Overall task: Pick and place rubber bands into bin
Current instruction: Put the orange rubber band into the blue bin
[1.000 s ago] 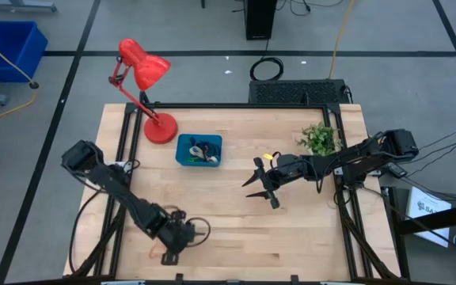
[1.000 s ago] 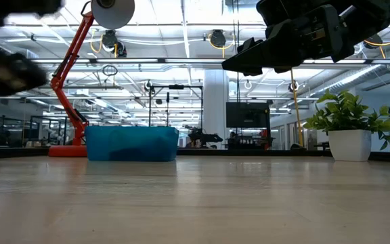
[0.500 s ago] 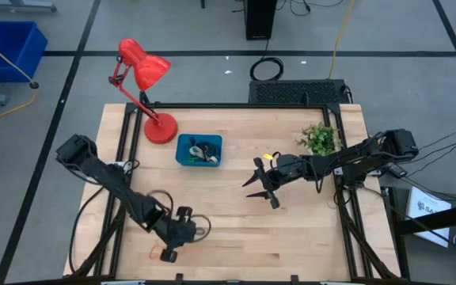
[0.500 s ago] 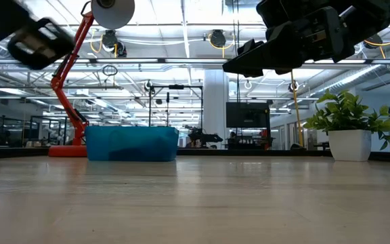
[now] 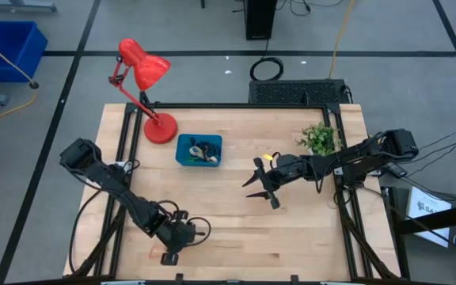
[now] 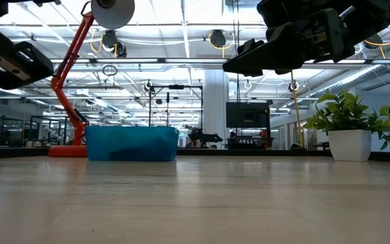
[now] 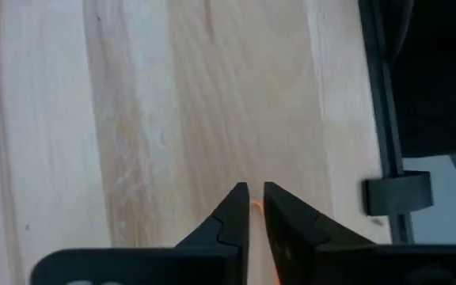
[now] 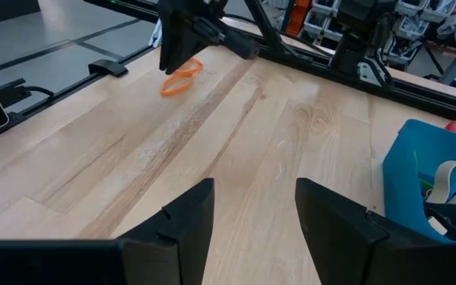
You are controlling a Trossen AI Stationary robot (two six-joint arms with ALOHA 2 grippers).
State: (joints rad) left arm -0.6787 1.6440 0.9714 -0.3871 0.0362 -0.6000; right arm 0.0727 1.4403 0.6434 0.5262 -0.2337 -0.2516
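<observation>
The left gripper [image 5: 170, 251] hung low over the table's [image 5: 307, 237] near edge, jaws only a sliver apart and empty above an orange rubber band [image 8: 181, 77] on the table, mostly hidden behind the fingers [image 7: 232, 214]. The right gripper [image 5: 261, 184] waited mid-table, jaws wide, empty. The bin [image 5: 199, 150] by the red lamp [image 5: 142, 73] held several bands, hard to count.

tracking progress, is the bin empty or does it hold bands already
Not empty: the bin already holds several rubber bands, dark and light loops seen from above.
</observation>
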